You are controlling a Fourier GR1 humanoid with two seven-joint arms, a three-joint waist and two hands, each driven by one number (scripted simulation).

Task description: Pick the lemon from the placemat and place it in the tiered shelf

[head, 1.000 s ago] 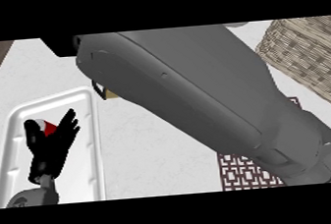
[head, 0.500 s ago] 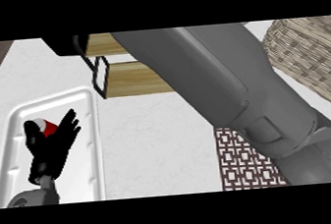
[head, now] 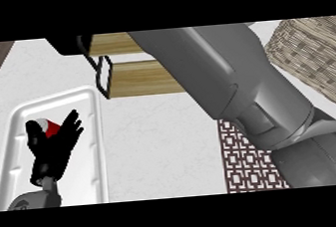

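Our right forearm (head: 228,86) has swung back to the right, off the tiered shelf (head: 142,77); right hand hidden, cannot tell grip, lemon unseen.

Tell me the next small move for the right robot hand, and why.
Probably keep drawing the right robot hand back to the right, away from the tiered shelf's wooden boards. It is out of view past the picture's top edge, its forearm stretching there from over the placemat. The lemon is hidden, so whether it is held cannot be confirmed.

Left robot hand (head: 49,145) open, fingers up.
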